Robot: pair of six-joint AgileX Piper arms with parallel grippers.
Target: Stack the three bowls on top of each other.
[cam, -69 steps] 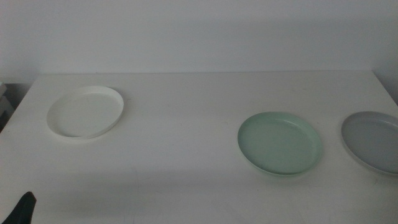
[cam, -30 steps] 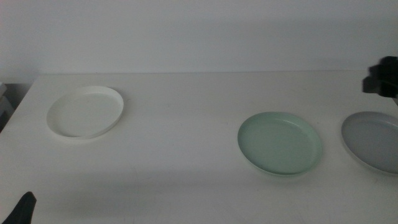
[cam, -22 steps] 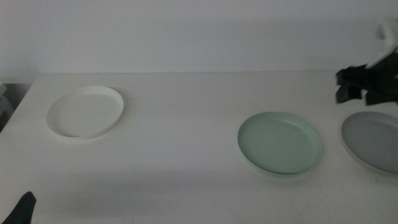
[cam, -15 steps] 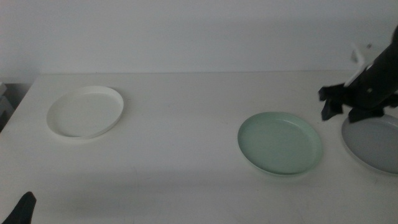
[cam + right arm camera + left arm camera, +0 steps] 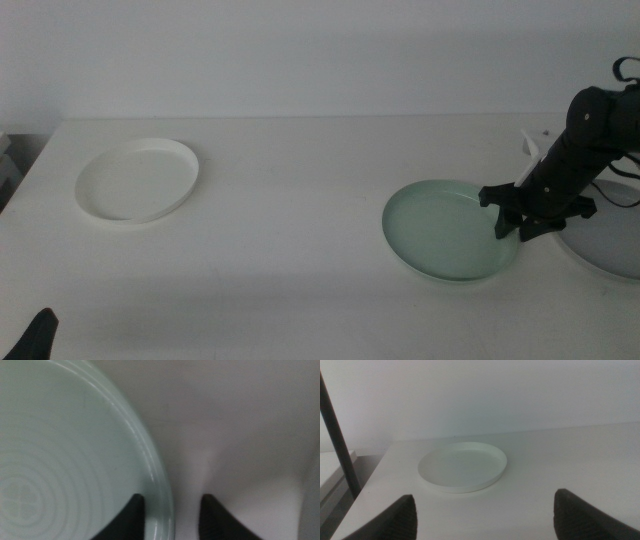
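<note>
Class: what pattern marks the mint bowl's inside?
Concentric rings on the mint bowl, clearest in the right wrist view.

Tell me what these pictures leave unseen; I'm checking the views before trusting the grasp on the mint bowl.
- Grey bowl: middle view, cut off by the right edge and partly covered by the right arm.
- Right gripper at the mint green bowl rim: whether the jaws touch it; too small in the middle view, and the right wrist view shows only the jaw tips.
- Left gripper: waiting, only its tip shows at the middle view's bottom edge.

Right arm [image 5: 578,150]: matte black links, black cable loop, dark two-jaw right gripper [image 5: 512,222].
</note>
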